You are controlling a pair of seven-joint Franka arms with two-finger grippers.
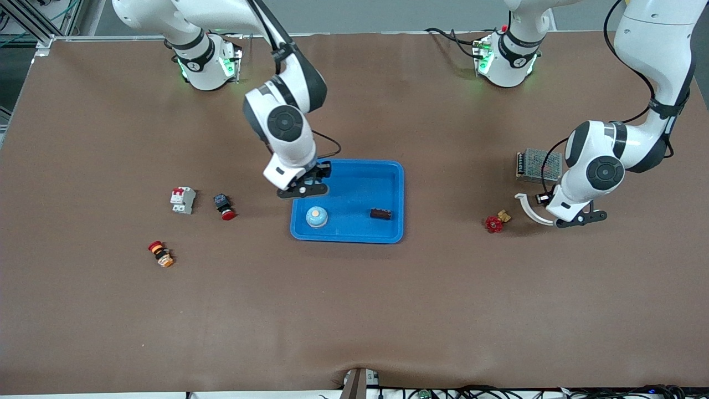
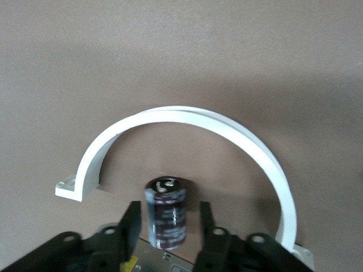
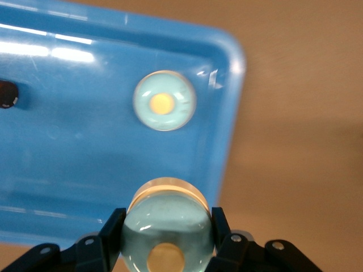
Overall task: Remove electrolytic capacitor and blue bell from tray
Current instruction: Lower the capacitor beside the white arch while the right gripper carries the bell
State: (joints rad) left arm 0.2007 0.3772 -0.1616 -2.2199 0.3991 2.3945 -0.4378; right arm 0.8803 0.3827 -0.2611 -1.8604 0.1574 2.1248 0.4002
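The brown worktop (image 1: 354, 310) carries a blue tray (image 1: 401, 194) at its middle. The right pincer (image 3: 165, 218) hangs over the tray's edge toward the right arm's end, clamped on a pale blue bell (image 3: 167, 241). A second bell (image 1: 316, 216) sits in the tray, with a dark second capacitor (image 1: 380, 214) beside it. Toward the left arm's end, the left pincer (image 2: 167, 218) is low over the worktop inside the arc of a white bracket (image 2: 187, 116). Its fingers (image 2: 129, 226) are parted with a slim gap either side of the dark capacitor (image 2: 165, 221) between them, gripping nothing
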